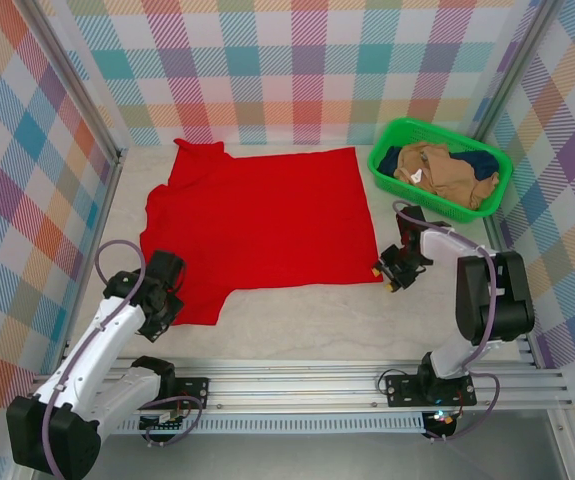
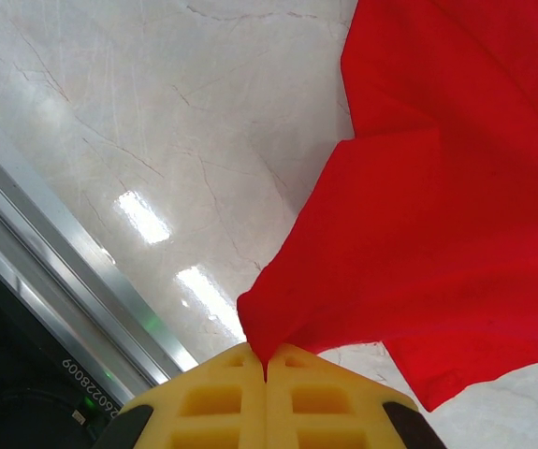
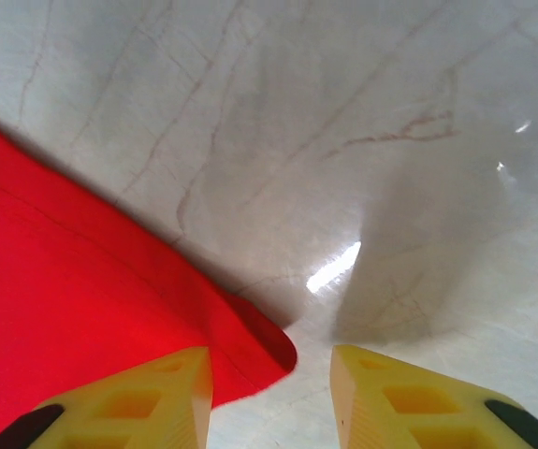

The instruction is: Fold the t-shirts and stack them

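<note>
In the top external view, the red t-shirt (image 1: 262,225) is seen spread flat on the pale table (image 1: 307,320), with its collar towards the left wall and one sleeve reaching to the near left. The left gripper (image 1: 162,300) is placed at this near-left sleeve, and the right gripper (image 1: 392,272) is placed at the near-right corner of the hem. The green basket (image 1: 487,205) stands at the far right, close beside the red cloth, and a tan t-shirt (image 1: 437,170) and a dark navy t-shirt (image 1: 482,165) are crumpled inside it. In the left wrist view, the yellow pads of the left gripper (image 2: 267,360) are pressed together, and a pinch of the red t-shirt (image 2: 437,234) is clamped between them; the cloth is drawn up from the table (image 2: 156,112) into a point at the pads, and a metal rail (image 2: 63,281) is seen at the left. In the right wrist view, the yellow fingers (image 3: 156,402) of the right gripper (image 3: 269,374) are held apart with a clear gap, and the rounded corner of the red t-shirt (image 3: 63,281) lies in this gap, close to the finger on the left of the picture; the cloth is not clamped, and whether it is touched by that finger cannot be told.
</note>
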You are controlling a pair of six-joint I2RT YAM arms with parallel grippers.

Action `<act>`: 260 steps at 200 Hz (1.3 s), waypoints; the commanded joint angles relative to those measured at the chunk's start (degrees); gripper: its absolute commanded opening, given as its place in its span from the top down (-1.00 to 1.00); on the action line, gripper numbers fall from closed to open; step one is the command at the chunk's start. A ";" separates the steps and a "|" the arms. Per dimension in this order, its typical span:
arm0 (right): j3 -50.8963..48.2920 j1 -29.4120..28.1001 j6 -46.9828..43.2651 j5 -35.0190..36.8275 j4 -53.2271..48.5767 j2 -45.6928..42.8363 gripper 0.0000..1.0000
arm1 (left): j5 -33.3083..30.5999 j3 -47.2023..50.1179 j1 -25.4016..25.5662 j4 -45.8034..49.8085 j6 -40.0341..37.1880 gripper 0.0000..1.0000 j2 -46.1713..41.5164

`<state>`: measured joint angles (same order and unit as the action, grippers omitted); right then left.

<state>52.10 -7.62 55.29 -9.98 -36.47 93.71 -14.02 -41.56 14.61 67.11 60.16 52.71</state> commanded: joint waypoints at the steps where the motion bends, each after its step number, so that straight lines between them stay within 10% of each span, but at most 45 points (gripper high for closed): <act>1: 0.44 -0.03 2.05 -2.02 2.84 2.36 0.29 | 0.36 0.18 0.51 -0.18 -0.92 1.00 0.20; 56: 2.81 -1.34 1.83 0.22 2.36 2.92 1.00 | -0.64 -0.68 0.51 0.78 -0.75 1.00 -0.82; 191: -5.44 -6.84 -9.86 5.14 -17.84 -14.72 1.00 | 3.81 0.90 16.68 18.71 15.68 1.00 -16.00; 260: -6.99 -7.41 -7.84 7.57 -18.60 -17.29 1.00 | -2.77 -3.77 22.65 6.56 12.98 1.00 -8.26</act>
<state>43.38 -14.79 47.07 -4.49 -53.01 76.55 -12.69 -42.37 36.27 79.15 74.24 40.58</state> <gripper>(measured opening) 0.045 0.050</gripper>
